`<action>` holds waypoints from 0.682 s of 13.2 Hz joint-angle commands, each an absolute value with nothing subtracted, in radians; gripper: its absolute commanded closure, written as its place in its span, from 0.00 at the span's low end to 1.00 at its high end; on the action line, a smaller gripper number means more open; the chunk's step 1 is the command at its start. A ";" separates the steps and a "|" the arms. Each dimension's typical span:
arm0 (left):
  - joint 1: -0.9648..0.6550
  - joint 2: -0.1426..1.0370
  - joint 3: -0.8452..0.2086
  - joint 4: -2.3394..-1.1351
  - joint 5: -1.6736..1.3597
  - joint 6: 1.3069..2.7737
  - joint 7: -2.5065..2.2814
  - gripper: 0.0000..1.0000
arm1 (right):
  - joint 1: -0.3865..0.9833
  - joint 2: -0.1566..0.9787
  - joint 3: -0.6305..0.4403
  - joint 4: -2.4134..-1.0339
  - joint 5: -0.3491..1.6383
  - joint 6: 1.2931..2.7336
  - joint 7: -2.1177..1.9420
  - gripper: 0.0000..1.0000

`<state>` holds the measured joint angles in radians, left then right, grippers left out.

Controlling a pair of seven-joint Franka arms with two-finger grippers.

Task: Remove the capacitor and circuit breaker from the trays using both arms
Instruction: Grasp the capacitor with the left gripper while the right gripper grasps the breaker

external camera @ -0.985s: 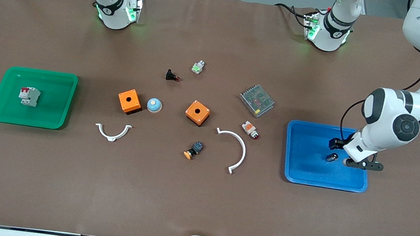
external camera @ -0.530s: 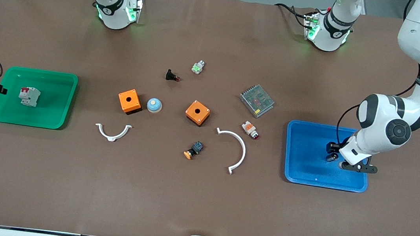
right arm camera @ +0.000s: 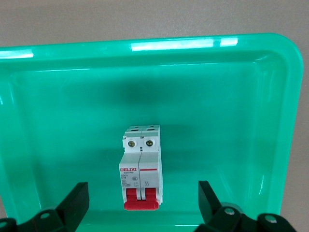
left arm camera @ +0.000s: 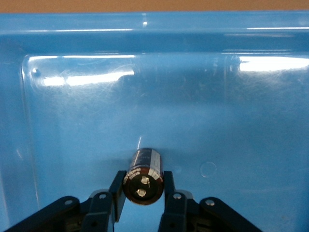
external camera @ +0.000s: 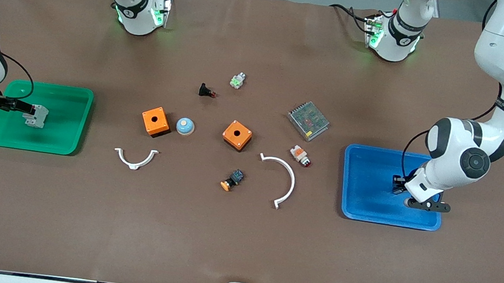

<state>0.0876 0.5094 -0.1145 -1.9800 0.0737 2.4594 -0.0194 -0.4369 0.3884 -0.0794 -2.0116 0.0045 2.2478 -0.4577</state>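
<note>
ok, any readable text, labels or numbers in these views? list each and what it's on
"DELIXI": red on the white front of the breaker lying in the green tray, right wrist view.
Small print under that name on the breaker: too small to read.
Black band lettering on both arms' links, front view: too small to read.
Capacitor in the blue tray, left wrist view: no legible marking.
Nothing else readable.

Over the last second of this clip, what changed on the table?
The right tool came in from the table's edge over the green tray and now stands open around the breaker, not gripping. The left tool shifted over the blue tray until its fingers flank the capacitor, which looks gripped. The breaker, capacitor and loose parts between the trays stayed put.
</note>
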 commanded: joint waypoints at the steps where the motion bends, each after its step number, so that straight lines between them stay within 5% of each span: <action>1: 0.083 0.519 -0.118 -1.957 0.084 2.465 -0.028 0.97 | -0.459 0.365 -0.064 -2.065 -0.002 2.267 -0.469 0.00; 5: 0.083 0.454 -0.159 -1.962 0.086 2.453 -0.092 0.99 | -0.463 0.396 -0.066 -2.091 -0.002 2.332 -0.469 0.04; 9: 0.084 0.385 -0.285 -1.970 0.086 2.358 -0.269 0.99 | -0.463 0.396 -0.064 -2.091 -0.006 2.338 -0.502 0.49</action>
<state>0.0803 0.4331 -0.2295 -1.9468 0.0737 2.4000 -0.1851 -0.4399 0.4040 -0.0802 -2.0798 0.0015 2.3251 -0.4811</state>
